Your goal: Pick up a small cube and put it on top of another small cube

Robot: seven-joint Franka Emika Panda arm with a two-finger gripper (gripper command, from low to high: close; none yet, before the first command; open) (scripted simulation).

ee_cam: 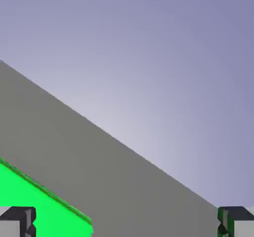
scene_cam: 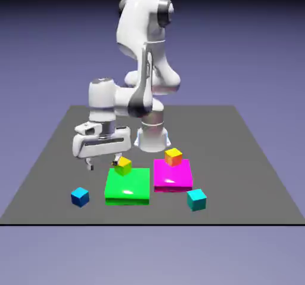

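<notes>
Parted jaws (scene_cam: 103,163) hang empty above the bench (scene_cam: 238,182), apparently spread to admit the small blue cube (scene_cam: 80,197), which sits beside the green slab (scene_cam: 127,183) on the exterior view's left.

A dark grey table (scene_cam: 226,146) carries a green slab (scene_cam: 128,183) near the middle, a magenta slab (scene_cam: 173,175) just right of it, a blue cube (scene_cam: 80,197) near left, a teal cube (scene_cam: 196,200) near right, and the robot's base (scene_cam: 152,138) farther back.
</notes>
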